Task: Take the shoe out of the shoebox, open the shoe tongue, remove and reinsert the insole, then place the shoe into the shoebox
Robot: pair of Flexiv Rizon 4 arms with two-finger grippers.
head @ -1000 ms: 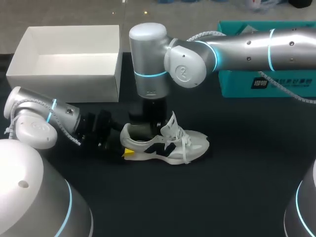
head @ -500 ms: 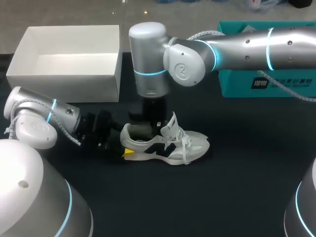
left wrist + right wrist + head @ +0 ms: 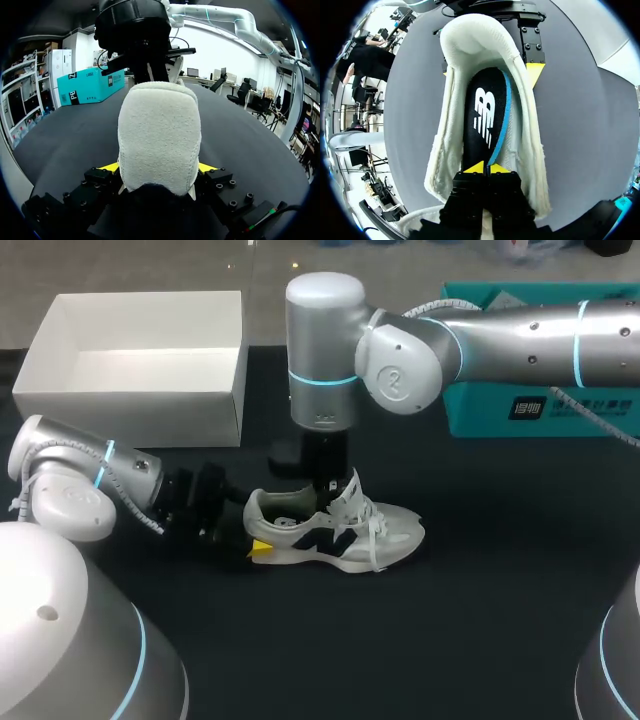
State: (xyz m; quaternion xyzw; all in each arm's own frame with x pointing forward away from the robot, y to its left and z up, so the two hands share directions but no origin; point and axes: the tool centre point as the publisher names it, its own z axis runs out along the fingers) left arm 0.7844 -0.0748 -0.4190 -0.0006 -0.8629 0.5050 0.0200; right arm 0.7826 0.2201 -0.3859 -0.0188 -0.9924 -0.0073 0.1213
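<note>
Currently, the white-and-navy lace-up sneaker [image 3: 340, 532] is seen lying on its sole on the dark tabletop [image 3: 480, 620], toe towards the right arm's side, just in front of the open white cardboard shoebox [image 3: 200, 405]. The padded heel [image 3: 159, 135] is clamped from both sides by the left end effector [image 3: 158, 167], with a yellow tip showing at each flank. The right end effector [image 3: 488, 168] is set down into the shoe opening from above. Its tips are held narrow, and the near end of the black blue-edged insole [image 3: 482, 120] is pinched between them. The tongue is stood upright. A teal box [image 3: 480, 415] is noted at the far right.
</note>
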